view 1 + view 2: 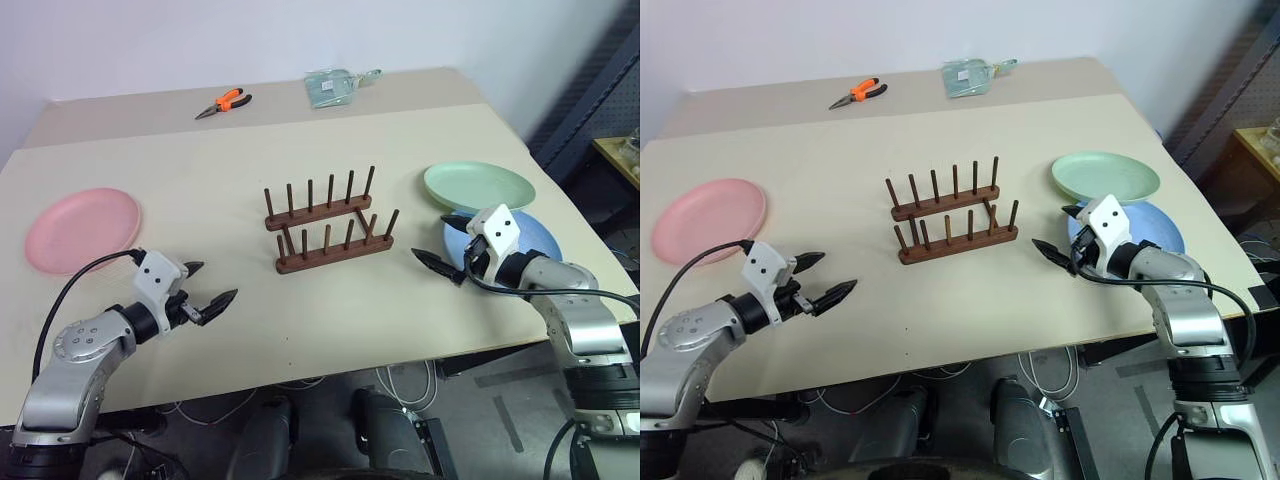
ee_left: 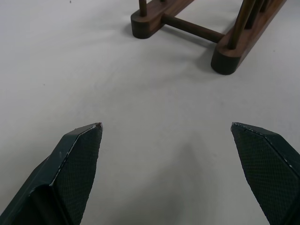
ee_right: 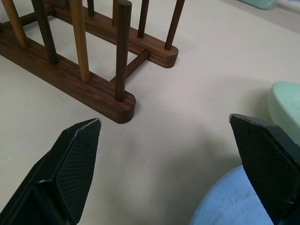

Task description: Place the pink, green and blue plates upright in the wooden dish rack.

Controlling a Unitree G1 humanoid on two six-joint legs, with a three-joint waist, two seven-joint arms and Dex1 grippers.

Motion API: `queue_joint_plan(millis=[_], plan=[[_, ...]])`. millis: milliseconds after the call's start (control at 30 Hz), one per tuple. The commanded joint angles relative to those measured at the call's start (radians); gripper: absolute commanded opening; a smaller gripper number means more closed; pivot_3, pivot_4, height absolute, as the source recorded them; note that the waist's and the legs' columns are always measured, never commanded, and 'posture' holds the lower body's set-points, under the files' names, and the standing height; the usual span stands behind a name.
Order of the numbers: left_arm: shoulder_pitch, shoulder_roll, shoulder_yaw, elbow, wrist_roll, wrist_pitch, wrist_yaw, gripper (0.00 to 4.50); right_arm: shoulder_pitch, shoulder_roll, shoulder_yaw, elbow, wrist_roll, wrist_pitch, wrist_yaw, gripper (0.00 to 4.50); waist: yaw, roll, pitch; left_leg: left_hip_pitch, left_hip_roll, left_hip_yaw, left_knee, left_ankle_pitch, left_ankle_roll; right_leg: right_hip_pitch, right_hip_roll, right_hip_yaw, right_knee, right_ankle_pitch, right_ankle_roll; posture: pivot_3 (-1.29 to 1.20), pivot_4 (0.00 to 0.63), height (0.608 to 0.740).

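Plates lie flat in two places on the beige table [image 1: 230, 200]: the pink plate [image 1: 83, 228] is alone near the left edge, while the green plate [image 1: 478, 186] rests partly on the blue plate [image 1: 535, 238] near the right edge. Between them, in the middle of the table, stands the wooden dish rack [image 1: 326, 224], with all its pegs free and bare tabletop on every side of it.

Both grippers are over the front part of the table and hold nothing. The left gripper [image 1: 208, 290] has its fingers spread wide, with free surface between it and the rack. The right gripper [image 1: 447, 244] is also wide open, just beside the blue plate.

Near the far edge lie orange-handled pliers [image 1: 224, 103] and a teal dustpan; I can read no writing on them. Behind the table is a pale wall [image 1: 200, 40], and below the front edge cables [image 1: 400, 385] lie on a grey floor.
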Motion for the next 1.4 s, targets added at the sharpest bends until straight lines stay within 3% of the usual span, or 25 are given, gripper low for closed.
queue_joint_plan(millis=[33,367,600,700,800,900,1100,1233,1400], plan=[[0.000,0.005,-0.005,-0.022,0.002,-0.006,-0.007,4.50,-0.027,0.016,0.003,-0.019,-0.013,-0.035,-0.014,4.48,0.000,0.000,0.000,0.000,0.000,0.000,0.000,0.000,0.000,0.000,0.000,0.000,0.000,0.000,0.000,0.00,0.150,0.739],[-0.086,0.007,-0.098,0.057,0.021,-0.022,-0.074,4.50,-0.036,0.044,0.020,-0.034,-0.017,-0.014,-0.022,4.48,0.002,0.000,0.000,0.000,0.000,0.000,0.000,0.000,0.000,0.000,0.000,0.000,0.000,0.000,0.000,0.00,0.150,0.739],[-0.311,-0.060,-0.277,0.279,0.106,-0.067,-0.144,4.50,0.028,0.059,0.011,-0.108,-0.062,-0.019,-0.102,4.48,0.002,0.000,0.000,0.000,-0.001,0.001,0.001,0.000,0.000,0.000,0.000,0.000,0.000,0.002,0.003,0.00,0.150,0.739],[-0.464,-0.144,-0.379,0.423,0.152,-0.073,-0.182,4.50,0.073,0.050,-0.008,-0.143,-0.072,-0.021,-0.126,4.48,0.014,0.001,-0.001,0.000,-0.002,0.001,0.001,0.000,0.000,0.001,0.000,0.000,0.001,0.002,0.003,0.00,0.150,0.739],[-0.516,-0.171,-0.413,0.497,0.186,-0.108,-0.210,4.50,0.100,0.050,-0.017,-0.178,-0.072,-0.010,-0.143,4.48,0.015,0.001,-0.001,0.000,-0.002,0.003,0.003,0.000,0.000,0.002,0.000,0.000,0.001,0.002,0.003,0.00,0.150,0.739],[-0.553,-0.199,-0.430,0.565,0.218,-0.156,-0.205,3.74,0.130,0.045,-0.028,-0.192,-0.080,-0.010,-0.153,4.50,0.016,0.001,-0.001,0.000,-0.001,0.004,0.003,0.000,0.001,0.002,0.000,0.000,0.001,0.002,0.004,0.00,0.150,0.739],[-0.523,-0.173,-0.463,0.556,0.267,-0.240,-0.253,0.81,0.143,0.044,-0.030,-0.202,-0.087,-0.011,-0.159,4.50,0.017,0.001,-0.001,0.000,-0.001,0.004,0.003,0.000,0.001,0.002,0.000,0.000,0.000,0.002,0.004,0.00,0.150,0.739],[-0.492,-0.146,-0.442,0.519,0.239,-0.269,-0.304,0.78,0.145,0.040,-0.030,-0.202,-0.090,-0.013,-0.157,4.50,0.014,0.002,-0.002,0.000,-0.001,0.004,0.003,-0.001,0.001,0.002,0.000,0.000,0.000,0.002,0.003,0.00,0.150,0.739],[-0.441,-0.027,-0.417,0.435,0.203,-0.325,-0.442,0.78,0.132,0.021,-0.037,-0.159,-0.097,-0.034,-0.143,4.50,0.001,0.002,-0.002,0.000,0.000,0.004,0.003,-0.001,0.001,0.002,0.000,0.000,0.000,0.000,0.001,0.00,0.150,0.739]])
